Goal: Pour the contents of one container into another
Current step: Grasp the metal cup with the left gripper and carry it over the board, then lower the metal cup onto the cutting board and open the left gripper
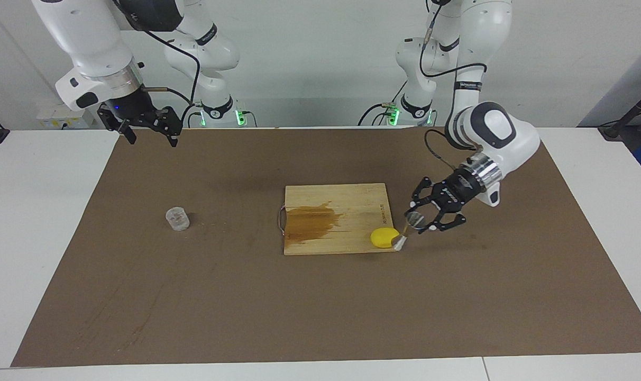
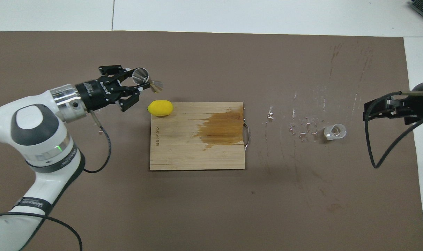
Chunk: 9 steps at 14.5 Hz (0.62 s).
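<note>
The clear glass cup (image 1: 177, 218) stands upright on the brown mat toward the right arm's end of the table; it also shows in the overhead view (image 2: 335, 131). My left gripper (image 1: 419, 222) (image 2: 136, 84) is shut on the steel jigger (image 1: 411, 226) (image 2: 147, 79). It holds the jigger tilted on its side, well above the mat beside the lemon. The jigger's lower cone does not touch the mat. My right gripper (image 1: 148, 132) (image 2: 386, 109) is open and empty, raised over the mat's edge, well apart from the cup.
A wooden cutting board (image 1: 352, 203) (image 2: 183, 146) with a dark wet stain lies mid-table. A yellow lemon (image 1: 384, 237) (image 2: 160, 107) sits at its corner farther from the robots, toward the left arm's end. Several spilled drops (image 2: 304, 128) lie on the mat beside the cup.
</note>
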Available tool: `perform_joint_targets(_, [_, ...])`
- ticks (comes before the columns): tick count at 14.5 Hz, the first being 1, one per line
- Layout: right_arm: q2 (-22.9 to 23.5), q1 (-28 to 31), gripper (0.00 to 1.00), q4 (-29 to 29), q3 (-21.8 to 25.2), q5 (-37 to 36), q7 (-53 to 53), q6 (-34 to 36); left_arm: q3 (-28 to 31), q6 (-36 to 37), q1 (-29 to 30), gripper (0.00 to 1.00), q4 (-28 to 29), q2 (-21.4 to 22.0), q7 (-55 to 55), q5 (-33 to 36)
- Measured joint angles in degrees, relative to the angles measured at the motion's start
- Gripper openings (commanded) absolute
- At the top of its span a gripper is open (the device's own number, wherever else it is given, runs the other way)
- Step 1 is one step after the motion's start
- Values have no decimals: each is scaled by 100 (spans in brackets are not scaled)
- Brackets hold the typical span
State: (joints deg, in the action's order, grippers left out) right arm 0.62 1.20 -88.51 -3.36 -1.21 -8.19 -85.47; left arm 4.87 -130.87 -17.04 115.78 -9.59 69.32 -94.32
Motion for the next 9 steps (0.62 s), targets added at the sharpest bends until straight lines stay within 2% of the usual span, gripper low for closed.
perform_joint_targets(3, [0,0,100,0,0,0,0,0,-21,-566,-879,0,11,-29,0,-338])
perform_joint_targets(9, [0,0,100,0,0,0,0,0,-11,-1796,-2251,0,34,-205,1,-698])
